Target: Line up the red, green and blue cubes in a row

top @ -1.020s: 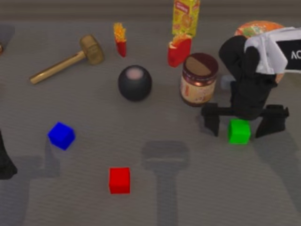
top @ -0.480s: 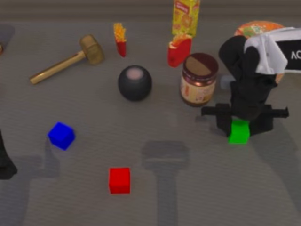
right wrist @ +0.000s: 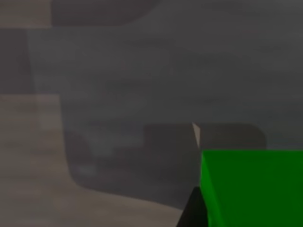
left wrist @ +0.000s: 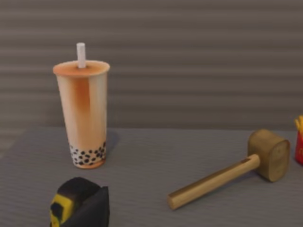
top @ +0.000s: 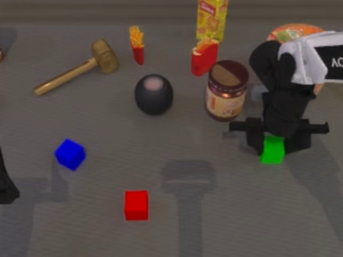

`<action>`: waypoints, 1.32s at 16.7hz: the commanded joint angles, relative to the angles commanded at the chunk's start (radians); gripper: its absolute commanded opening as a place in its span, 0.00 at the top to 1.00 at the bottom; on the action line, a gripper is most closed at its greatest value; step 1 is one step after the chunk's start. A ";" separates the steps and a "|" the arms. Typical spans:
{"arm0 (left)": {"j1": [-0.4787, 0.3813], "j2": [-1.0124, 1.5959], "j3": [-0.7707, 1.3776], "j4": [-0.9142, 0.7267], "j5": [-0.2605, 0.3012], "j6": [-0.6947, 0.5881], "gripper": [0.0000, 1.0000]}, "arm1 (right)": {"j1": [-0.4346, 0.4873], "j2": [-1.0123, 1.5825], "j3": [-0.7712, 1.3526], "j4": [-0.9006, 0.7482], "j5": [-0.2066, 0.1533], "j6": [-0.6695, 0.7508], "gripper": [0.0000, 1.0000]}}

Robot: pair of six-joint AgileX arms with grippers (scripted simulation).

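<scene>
The green cube (top: pixel 272 151) sits at the right of the table in the top view, with my right gripper (top: pixel 274 140) shut on it from above, one black finger on each side. In the right wrist view the green cube (right wrist: pixel 253 189) fills the lower corner, a dark finger (right wrist: pixel 191 213) against its side. Far to the left lies the blue cube (top: pixel 69 154), turned at an angle. The red cube (top: pixel 136 205) rests nearer the front, left of centre. My left arm (top: pixel 5 184) is parked at the table's left edge.
Across the back stand a wooden mallet (top: pixel 75 69), a black ball-shaped speaker (top: pixel 154 94), a jar (top: pixel 226 90), two fries cartons (top: pixel 137 45) (top: pixel 204 56) and a yellow box (top: pixel 211 19). The left wrist view shows a bubble tea cup (left wrist: pixel 84 113) and a tape measure (left wrist: pixel 78 208).
My right gripper's fingers, spread wide around the green cube a second ago, have come together onto it. The blue and red cubes have not moved.
</scene>
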 joint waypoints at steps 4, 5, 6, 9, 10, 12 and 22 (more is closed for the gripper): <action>0.000 0.000 0.000 0.000 0.000 0.000 0.00 | 0.001 -0.030 0.032 -0.048 0.006 -0.004 1.00; 0.000 0.000 0.000 0.000 0.000 0.000 0.00 | 0.002 -0.043 0.051 -0.081 0.006 -0.004 1.00; 0.000 0.000 0.000 0.000 0.000 0.000 0.00 | 0.002 -0.057 0.071 -0.119 0.006 -0.004 1.00; 0.000 0.000 0.000 0.000 0.000 0.000 0.00 | 0.005 -0.099 0.129 -0.223 0.005 -0.004 1.00; 0.000 0.000 0.000 0.000 0.000 0.000 0.00 | 0.006 -0.110 0.140 -0.239 0.005 -0.005 1.00; 0.000 0.000 0.000 0.000 0.000 0.000 0.00 | 0.006 -0.114 0.144 -0.245 0.005 -0.005 1.00; 0.000 0.000 0.000 0.000 0.000 0.000 0.00 | 0.252 -0.134 0.141 -0.278 0.008 0.217 1.00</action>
